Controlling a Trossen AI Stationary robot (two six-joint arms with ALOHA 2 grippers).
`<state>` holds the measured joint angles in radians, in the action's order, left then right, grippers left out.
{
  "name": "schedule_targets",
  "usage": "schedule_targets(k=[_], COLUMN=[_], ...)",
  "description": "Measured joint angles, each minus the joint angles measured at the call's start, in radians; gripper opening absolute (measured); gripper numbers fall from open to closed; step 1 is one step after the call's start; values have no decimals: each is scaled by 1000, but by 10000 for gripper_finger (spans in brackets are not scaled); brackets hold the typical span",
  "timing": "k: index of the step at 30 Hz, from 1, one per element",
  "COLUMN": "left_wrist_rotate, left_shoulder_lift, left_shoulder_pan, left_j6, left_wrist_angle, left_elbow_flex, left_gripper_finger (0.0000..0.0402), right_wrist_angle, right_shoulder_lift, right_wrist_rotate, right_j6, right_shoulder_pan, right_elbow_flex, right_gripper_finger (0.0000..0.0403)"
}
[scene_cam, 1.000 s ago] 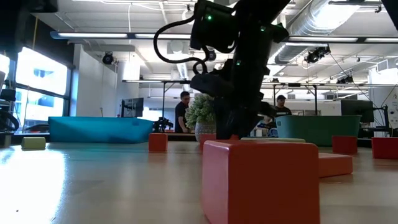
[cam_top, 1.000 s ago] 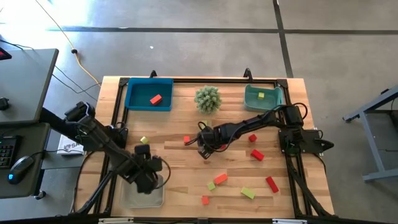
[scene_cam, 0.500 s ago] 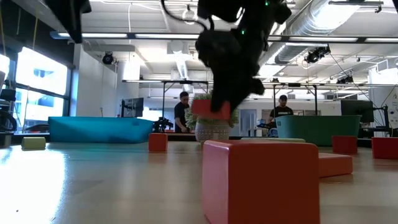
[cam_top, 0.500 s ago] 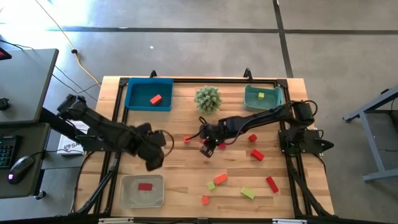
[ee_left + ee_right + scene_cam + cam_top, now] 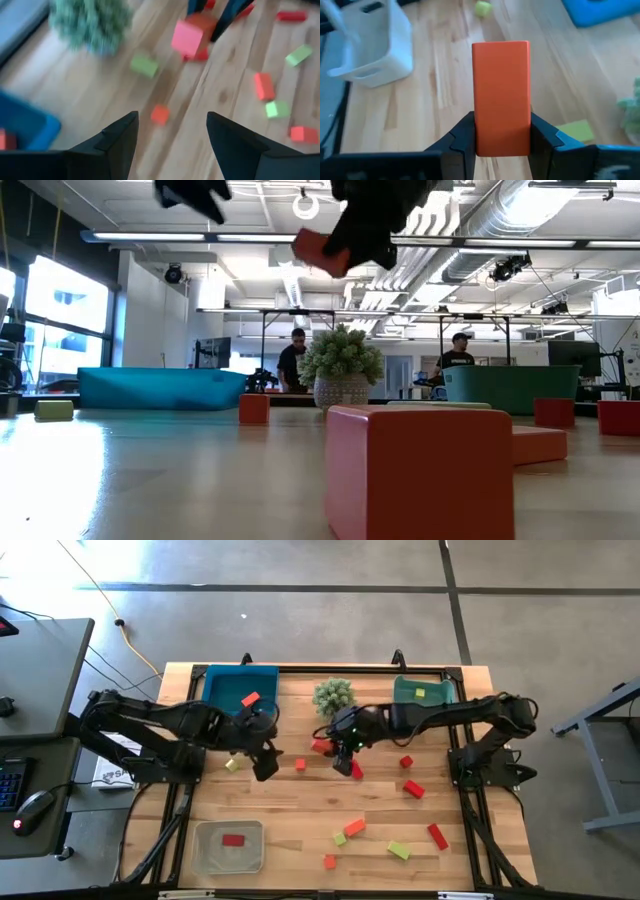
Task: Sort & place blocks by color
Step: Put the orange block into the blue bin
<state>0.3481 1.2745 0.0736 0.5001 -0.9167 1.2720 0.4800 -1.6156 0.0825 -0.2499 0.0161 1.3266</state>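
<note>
Right gripper clenched on an orange-red block, lifted clear of the table. Block looks rigid, light, smooth-faced; its flat long sides suit pinching. Left gripper released, nearby.

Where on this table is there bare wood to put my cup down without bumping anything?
The widest bare patch lies between the clear tray at the front left and the loose blocks at the front right. The right half is crowded with scattered blocks. The middle is busy: the right gripper carries an orange-red block beside the plant, and the left gripper hangs open.
</note>
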Motion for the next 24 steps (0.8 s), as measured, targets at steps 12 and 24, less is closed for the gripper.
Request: schedule_targets(k=[12, 24], left_wrist_rotate=[-78, -135], left_shoulder_lift=[25, 94], left_shoulder_pan=[-86, -118], left_j6=[-301, -293], left_wrist_angle=[219, 353], left_elbow_flex=[-1, 1], left_gripper_finger=[225, 225], right_wrist_angle=[-42, -58], right_shoulder_lift=[60, 61], right_wrist_rotate=[179, 221], right_j6=[242, 322], right_shoulder_pan=[68, 90], right_elbow_flex=[0, 0], right_gripper_finger=[102, 102])
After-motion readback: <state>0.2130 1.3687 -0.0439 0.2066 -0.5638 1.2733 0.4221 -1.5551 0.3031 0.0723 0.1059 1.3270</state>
